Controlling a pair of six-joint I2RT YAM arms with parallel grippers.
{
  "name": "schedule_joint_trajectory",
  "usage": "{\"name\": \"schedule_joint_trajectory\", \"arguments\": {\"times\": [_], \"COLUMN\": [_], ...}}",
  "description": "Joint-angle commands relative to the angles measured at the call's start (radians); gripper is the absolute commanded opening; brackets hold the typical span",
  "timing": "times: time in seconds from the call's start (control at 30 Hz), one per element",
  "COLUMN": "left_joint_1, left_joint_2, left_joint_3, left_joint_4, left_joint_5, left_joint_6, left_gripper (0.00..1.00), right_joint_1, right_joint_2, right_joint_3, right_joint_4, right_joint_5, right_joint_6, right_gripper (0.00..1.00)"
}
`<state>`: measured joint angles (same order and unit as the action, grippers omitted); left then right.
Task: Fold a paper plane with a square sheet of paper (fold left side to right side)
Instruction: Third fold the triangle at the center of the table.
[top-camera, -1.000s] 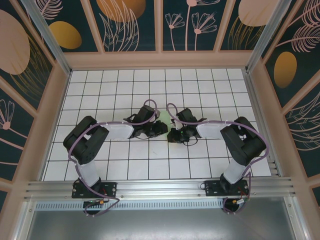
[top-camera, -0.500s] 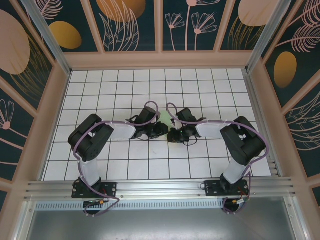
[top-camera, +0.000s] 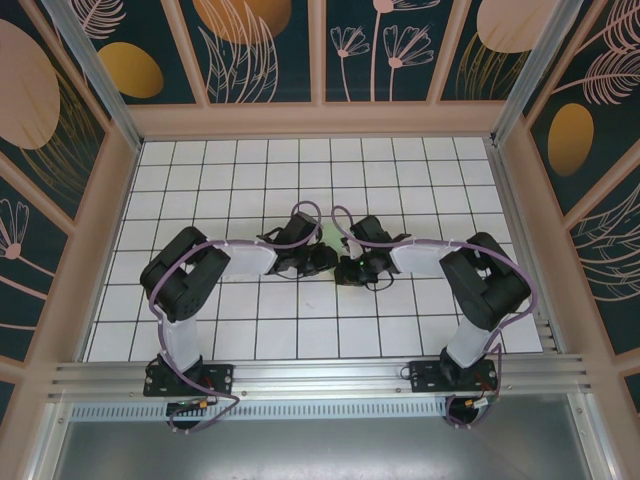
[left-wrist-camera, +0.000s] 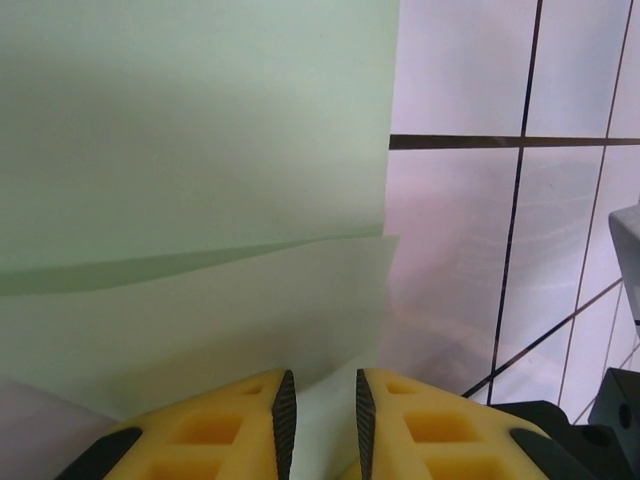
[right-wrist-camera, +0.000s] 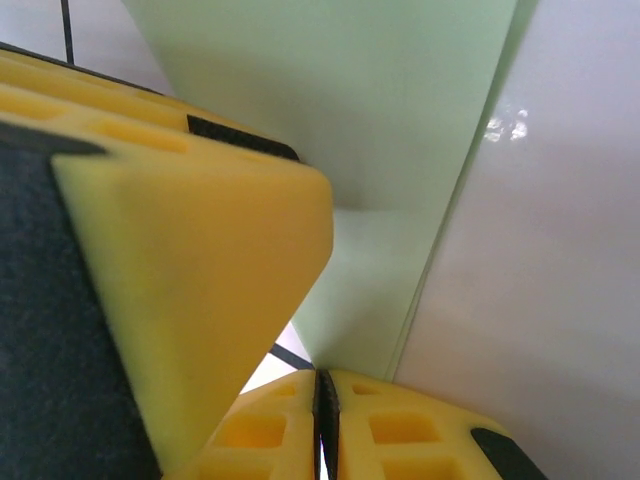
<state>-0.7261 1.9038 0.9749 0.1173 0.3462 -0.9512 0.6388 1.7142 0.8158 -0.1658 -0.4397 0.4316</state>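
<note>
The square sheet of paper (left-wrist-camera: 200, 150) is pale mint green and lies folded on the tiles, one layer over another, with a flap edge running across it. In the top view only a sliver of the paper (top-camera: 320, 235) shows between the two wrists. My left gripper (left-wrist-camera: 320, 400) stands low over the paper's near edge, jaws a narrow gap apart, with paper showing in the gap. My right gripper (right-wrist-camera: 322, 385) is shut, and its tips meet the corner of the paper (right-wrist-camera: 380, 130). Whether paper is pinched there I cannot tell. The grippers (top-camera: 328, 262) (top-camera: 345, 270) nearly touch.
A yellow finger of the left gripper (right-wrist-camera: 190, 280) looms close on the left of the right wrist view. The white grid-tiled floor (top-camera: 300, 180) is ringed by wooden walls (top-camera: 320, 118). An aluminium rail (top-camera: 320, 375) runs along the near edge by both arm bases.
The left arm has lowered its gripper a little, and its jaws have parted slightly. The right arm has stayed put.
</note>
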Motion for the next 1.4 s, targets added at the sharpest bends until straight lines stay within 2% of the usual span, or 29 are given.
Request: {"name": "schedule_joint_trajectory", "arguments": {"times": [0.0, 1.07, 1.3, 1.37], "left_joint_1": [0.009, 0.192, 0.199, 0.197], "left_joint_2": [0.050, 0.045, -0.098, -0.150], "left_joint_3": [0.026, 0.072, 0.080, 0.054], "left_joint_4": [-0.078, -0.154, -0.209, -0.186], "left_joint_5": [-0.116, -0.136, -0.179, -0.141], "left_joint_6": [0.066, 0.207, 0.257, 0.270], "left_gripper": [0.27, 0.35, 0.40, 0.41], "right_joint_1": [0.005, 0.004, 0.000, -0.007], "right_joint_2": [0.076, 0.066, 0.056, 0.047], "right_joint_3": [-0.034, -0.037, -0.037, -0.037], "right_joint_4": [-0.136, -0.134, -0.122, -0.113], "right_joint_5": [0.156, 0.138, 0.124, 0.108], "right_joint_6": [-0.014, -0.024, -0.030, -0.035], "right_gripper": [0.14, 0.14, 0.14, 0.14]}}
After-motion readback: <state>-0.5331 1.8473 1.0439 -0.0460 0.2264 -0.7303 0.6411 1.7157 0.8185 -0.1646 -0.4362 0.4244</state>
